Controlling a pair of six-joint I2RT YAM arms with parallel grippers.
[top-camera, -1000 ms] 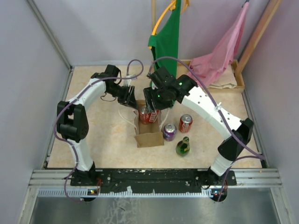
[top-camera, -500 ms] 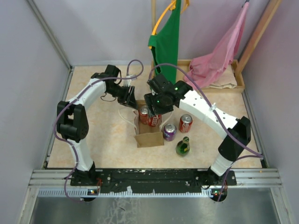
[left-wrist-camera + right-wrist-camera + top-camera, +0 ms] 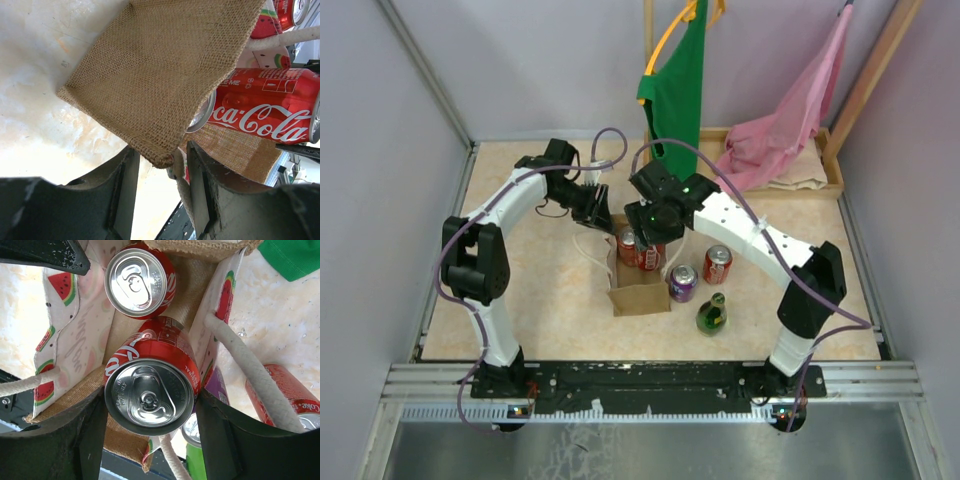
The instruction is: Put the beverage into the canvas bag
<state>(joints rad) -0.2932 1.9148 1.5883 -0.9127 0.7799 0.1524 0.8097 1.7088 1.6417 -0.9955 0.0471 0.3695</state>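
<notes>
- The right gripper [image 3: 150, 402] is pinching a Coke can [image 3: 150, 375] at centre frame and holding it tilted, partway into the bag [image 3: 65, 350]. If let go here, it is risking landing on the inner can [image 3: 139, 282] and toppling out.
- The left gripper [image 3: 162, 170] is straddling the bag's burlap corner with jaws part-spread. I cannot tell whether they are gripping it. If the corner is slipping free, the mouth is sagging shut.
- The rope handle [image 3: 250, 375] is lying at right, risking a snag on the right fingers when they pull out.
</notes>
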